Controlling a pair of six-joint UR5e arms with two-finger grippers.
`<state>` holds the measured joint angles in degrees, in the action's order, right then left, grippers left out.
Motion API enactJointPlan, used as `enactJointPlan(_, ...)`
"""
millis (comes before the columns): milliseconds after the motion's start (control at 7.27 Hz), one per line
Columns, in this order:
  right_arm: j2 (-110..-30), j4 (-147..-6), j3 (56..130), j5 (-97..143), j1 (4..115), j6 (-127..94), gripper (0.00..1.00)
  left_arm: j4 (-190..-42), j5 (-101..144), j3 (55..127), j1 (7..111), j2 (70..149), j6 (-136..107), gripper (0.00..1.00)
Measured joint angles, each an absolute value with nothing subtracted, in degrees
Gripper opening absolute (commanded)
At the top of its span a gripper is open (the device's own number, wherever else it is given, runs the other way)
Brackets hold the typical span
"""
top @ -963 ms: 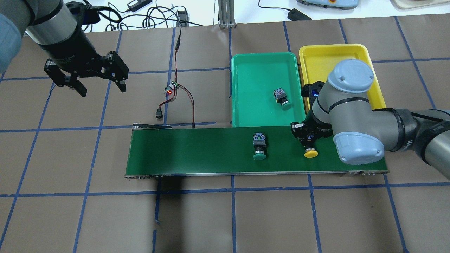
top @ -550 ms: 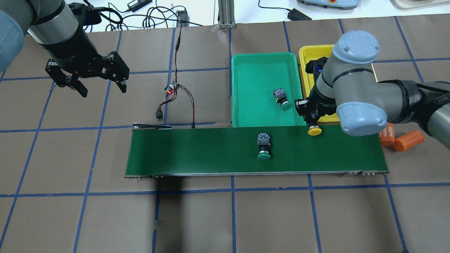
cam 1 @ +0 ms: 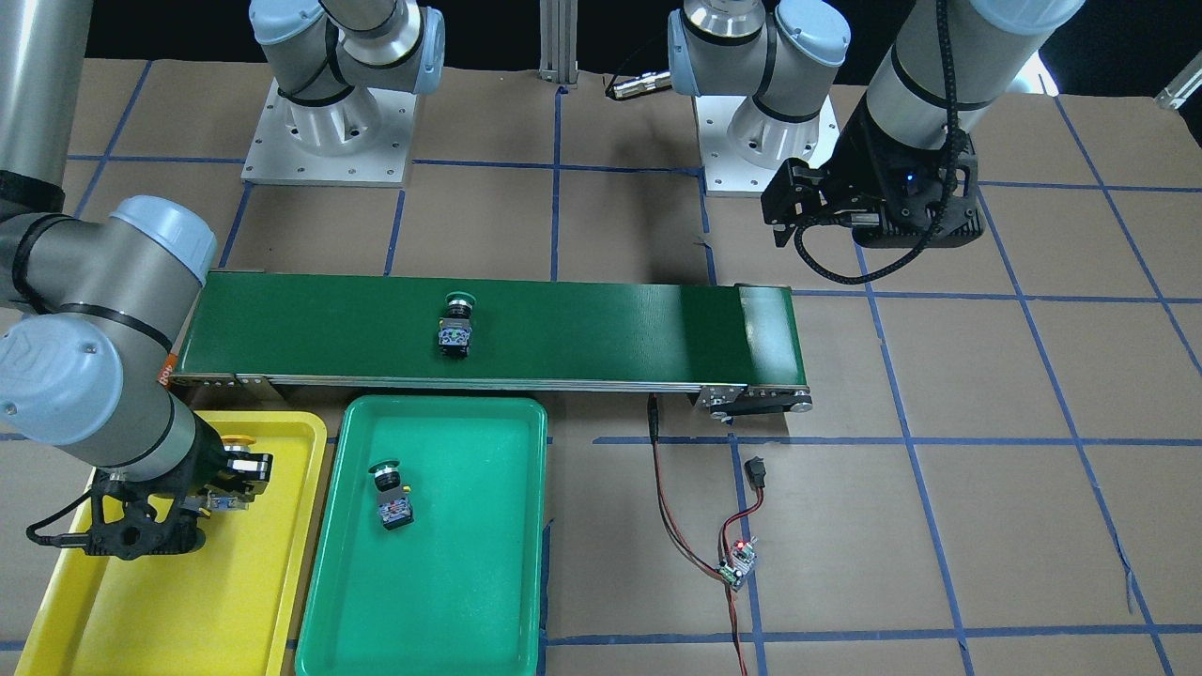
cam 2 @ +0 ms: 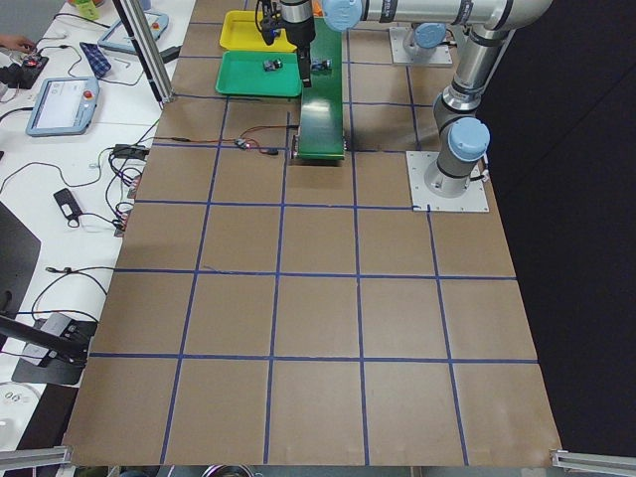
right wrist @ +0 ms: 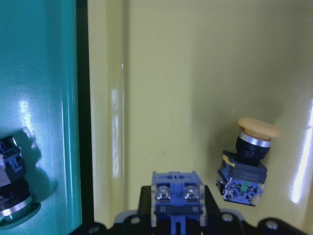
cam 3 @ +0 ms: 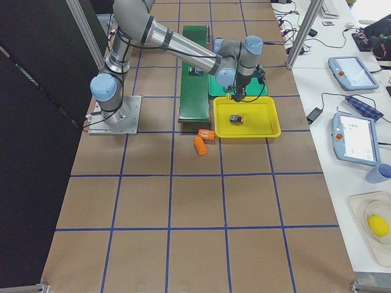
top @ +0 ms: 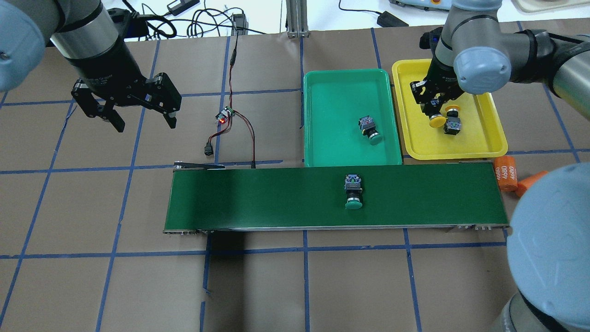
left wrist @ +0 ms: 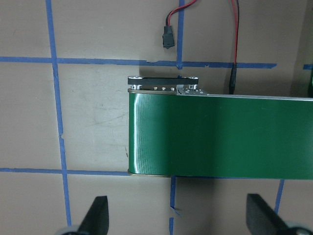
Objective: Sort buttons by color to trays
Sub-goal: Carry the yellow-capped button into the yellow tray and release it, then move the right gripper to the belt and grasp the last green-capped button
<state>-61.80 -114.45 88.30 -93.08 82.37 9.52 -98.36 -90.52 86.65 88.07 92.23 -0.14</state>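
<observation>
My right gripper [top: 433, 113] is shut on a yellow-capped button [top: 436, 121] and holds it over the yellow tray [top: 461, 143]. In the right wrist view the held button's blue-grey body [right wrist: 177, 195] sits between the jaws. A second yellow button [top: 452, 123] lies on its side in that tray, close beside the held one, and shows in the wrist view [right wrist: 247, 166]. One green button [top: 370, 129] lies in the green tray [top: 341, 92]. Another green button [top: 353, 191] lies on the conveyor belt [top: 258, 198]. My left gripper [top: 145, 124] is open and empty above the table, far left.
Two orange cylinders [top: 505, 173] lie off the belt's right end. A small circuit board with red and black wires [top: 226, 117] lies between my left gripper and the green tray. The left wrist view shows the belt's left end [left wrist: 161, 90] below the open fingers [left wrist: 98, 215].
My right gripper carried the yellow button from the belt back to over the yellow tray. The green button on the belt drifted a little right. My left gripper shifted slightly right.
</observation>
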Motion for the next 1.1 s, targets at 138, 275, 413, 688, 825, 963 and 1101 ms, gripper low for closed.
enactJointPlan(138, -61.69, -113.56, 88.2, -93.11, 82.26, 9.63, 1.0, -98.28, -90.21, 86.33, 87.88, 92.46, -0.01, 1.0)
enactJointPlan(275, -62.21, -112.58, 88.35, -93.08, 82.27, 9.65, 1.0, -98.2, -89.98, 86.2, 87.78, 92.72, 0.2, 1.0)
enactJointPlan(413, -63.47, -110.58, 88.64, -92.95, 82.41, 9.56, 1.0, -98.02, -89.95, 86.1, 87.79, 92.78, 0.29, 1.0)
enactJointPlan(688, -70.05, -106.02, 92.74, -92.57, 84.36, 6.81, 0.95, -97.59, -89.99, 85.95, 87.93, 92.94, -0.48, 1.0)
enactJointPlan(825, -74.82, -106.38, 98.22, -92.46, 85.55, 5.56, 1.0, -97.39, -89.89, 85.91, 87.98, 93.02, -0.96, 1.0)
enactJointPlan(963, -79.24, -109.61, 105.04, -92.36, 86.1, 5.04, 1.0, -97.11, -89.51, 85.89, 88.1, 93.03, -1.91, 1.0)
enactJointPlan(1101, -82.67, -115.41, 111.9, -92.29, 86.3, 4.92, 1.0, -96.95, -88.94, 85.87, 88.32, 92.97, -3.4, 1.0)
